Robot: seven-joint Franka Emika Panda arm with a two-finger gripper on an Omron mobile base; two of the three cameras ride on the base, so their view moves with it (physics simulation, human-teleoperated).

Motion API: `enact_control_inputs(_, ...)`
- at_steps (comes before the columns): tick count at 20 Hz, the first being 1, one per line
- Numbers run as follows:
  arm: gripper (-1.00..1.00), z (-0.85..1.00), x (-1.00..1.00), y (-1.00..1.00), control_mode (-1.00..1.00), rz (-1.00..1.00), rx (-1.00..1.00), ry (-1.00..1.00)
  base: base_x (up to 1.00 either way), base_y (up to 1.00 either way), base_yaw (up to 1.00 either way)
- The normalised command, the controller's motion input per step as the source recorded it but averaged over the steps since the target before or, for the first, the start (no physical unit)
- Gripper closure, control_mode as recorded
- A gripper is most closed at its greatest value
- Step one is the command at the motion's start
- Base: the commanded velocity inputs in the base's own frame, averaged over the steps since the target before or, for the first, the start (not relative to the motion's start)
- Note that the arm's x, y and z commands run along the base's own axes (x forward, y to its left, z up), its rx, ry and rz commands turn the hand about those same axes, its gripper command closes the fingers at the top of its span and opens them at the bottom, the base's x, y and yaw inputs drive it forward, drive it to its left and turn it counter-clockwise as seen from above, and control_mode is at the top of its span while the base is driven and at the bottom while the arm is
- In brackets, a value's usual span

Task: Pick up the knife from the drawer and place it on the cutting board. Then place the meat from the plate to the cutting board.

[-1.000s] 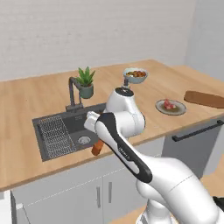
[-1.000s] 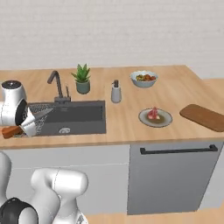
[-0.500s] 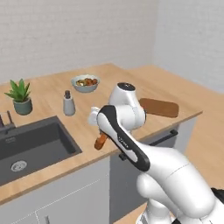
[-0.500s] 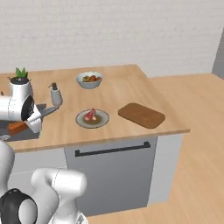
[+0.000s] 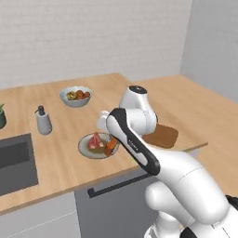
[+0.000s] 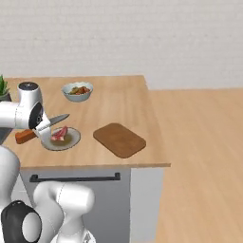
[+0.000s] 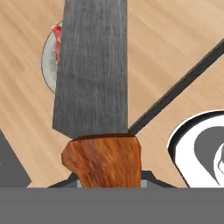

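**Knife held in the claw above the plate**

The gripper is clamped tight on the knife, holding it by the handle where it meets the blade. In the right base view the knife's long axis runs from about 8 o'clock to 2 o'clock: the orange-brown handle sticks out at the lower left and the grey blade points up and to the right, its tip toward the far side of the counter. The knife lies close to level, raised off the counter. In the hand view the blade runs straight up toward 12 o'clock from the handle at the bottom, flat side facing the camera.

In the right base view, the plate lies just under and at 4 o'clock from the claw, with the meat resting on it, red with pale streaks. In the left base view the knife's handle shows over the right part of the plate, beside the meat.

The cutting board lies flat on the counter at 3 o'clock from the plate in the right base view, apart from it and bare. A grey bowl of colourful food stands at 12 o'clock from the plate, further back on the counter. In the left base view a small soap dispenser stands at 10 o'clock from the plate, and a corner of the dark sink shows at the left edge.
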Motion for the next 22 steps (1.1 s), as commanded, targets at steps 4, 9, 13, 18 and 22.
enact_control_inputs(4,1.00,0.00,0.00,0.00,1.00,0.00,0.00,0.00,0.91,-0.32,0.42)
enact_control_inputs(9,1.00,0.00,0.00,0.00,1.00,0.00,0.00,0.00,-0.14,-0.35,0.21)
enact_control_inputs(13,1.00,0.00,0.00,0.00,1.00,0.00,0.00,0.00,-0.44,-0.06,0.08)
enact_control_inputs(18,1.00,0.00,0.00,0.00,1.00,0.00,0.00,0.00,0.33,0.01,0.09)
enact_control_inputs(22,1.00,-0.05,0.30,-0.25,-1.00,0.05,0.03,0.00,0.24,-0.04,0.04)
